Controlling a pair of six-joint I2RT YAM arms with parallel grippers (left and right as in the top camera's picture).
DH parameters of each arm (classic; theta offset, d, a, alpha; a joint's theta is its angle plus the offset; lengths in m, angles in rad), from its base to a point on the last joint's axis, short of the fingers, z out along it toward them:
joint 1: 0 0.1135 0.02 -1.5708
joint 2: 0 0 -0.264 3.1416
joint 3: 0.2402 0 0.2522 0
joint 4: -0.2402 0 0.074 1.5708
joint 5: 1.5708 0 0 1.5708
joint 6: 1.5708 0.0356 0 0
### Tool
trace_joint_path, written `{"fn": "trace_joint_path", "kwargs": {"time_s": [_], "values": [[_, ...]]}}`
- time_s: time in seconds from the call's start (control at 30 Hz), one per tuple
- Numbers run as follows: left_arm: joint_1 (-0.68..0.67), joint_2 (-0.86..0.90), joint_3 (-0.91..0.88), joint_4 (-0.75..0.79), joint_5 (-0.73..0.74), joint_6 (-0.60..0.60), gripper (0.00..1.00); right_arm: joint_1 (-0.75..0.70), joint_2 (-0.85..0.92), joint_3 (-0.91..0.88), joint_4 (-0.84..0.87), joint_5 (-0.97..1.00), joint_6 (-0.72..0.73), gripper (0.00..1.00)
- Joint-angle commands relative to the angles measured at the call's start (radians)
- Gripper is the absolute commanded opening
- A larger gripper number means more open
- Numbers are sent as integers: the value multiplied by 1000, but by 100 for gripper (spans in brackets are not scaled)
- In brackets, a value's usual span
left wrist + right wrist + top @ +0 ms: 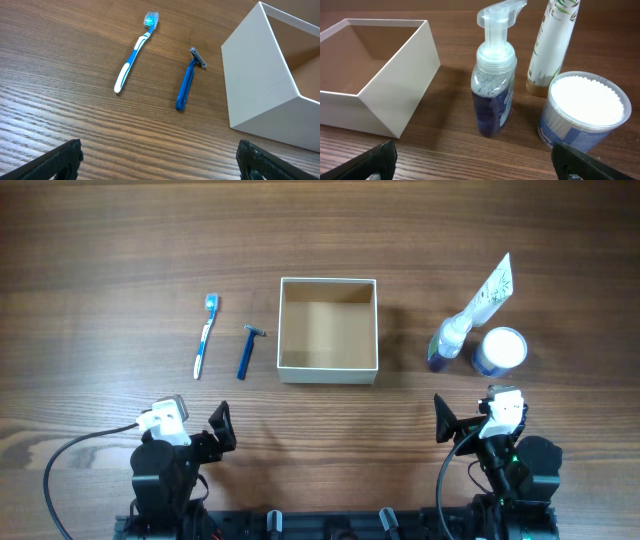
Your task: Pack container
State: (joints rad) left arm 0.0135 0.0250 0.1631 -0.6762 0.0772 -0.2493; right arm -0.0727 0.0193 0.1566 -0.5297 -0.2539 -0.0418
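The container [328, 367], a square white-walled box with a tan inside, stands empty at the table's middle; it also shows in the left wrist view [260, 85] and the right wrist view [395, 85]. A blue-and-white toothbrush [205, 335] [134, 55] and a blue razor [246, 351] [187, 82] lie left of it. A pump bottle [448, 342] [494, 87], a tube [492, 288] [550, 45] and a round white-lidded jar [500, 350] [585, 112] stand right of it. My left gripper [222, 430] [159, 162] and right gripper [443, 420] [475, 162] are open and empty near the front edge.
The wooden table [100, 260] stretches bare at the far left and back. A cable [70, 450] loops by the left arm's base.
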Motion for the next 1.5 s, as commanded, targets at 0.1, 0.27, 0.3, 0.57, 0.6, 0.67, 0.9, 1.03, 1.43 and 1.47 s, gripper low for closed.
{"fn": "trace_joint_path", "kwargs": {"time_s": [0.1,0.27,0.3,0.57,0.6,0.67,0.9,1.03,1.43,1.47], "values": [[-5,-9,-3,2,8,2,100,3,-15,-1,9,-8,17,100],[-5,-9,-3,2,8,2,100,3,-14,-1,9,-8,17,100],[-5,-9,-3,2,8,2,100,3,-15,-1,9,-8,17,100],[-5,-9,-3,2,8,2,100,3,-15,-1,17,-8,16,100],[-5,-9,-3,2,8,2,100,3,-15,-1,18,-8,16,100],[-5,-9,-3,2,8,2,100,3,-15,-1,21,-8,16,100],[-5,-9,-3,2,8,2,100,3,-15,-1,144,-13,118,100],[-5,-9,-3,2,8,2,100,3,-15,-1,235,-18,212,100],[-5,-9,-3,2,8,2,100,3,61,179,446,-154,374,100],[-5,-9,-3,2,8,2,100,3,100,223,424,-155,356,100]]}}
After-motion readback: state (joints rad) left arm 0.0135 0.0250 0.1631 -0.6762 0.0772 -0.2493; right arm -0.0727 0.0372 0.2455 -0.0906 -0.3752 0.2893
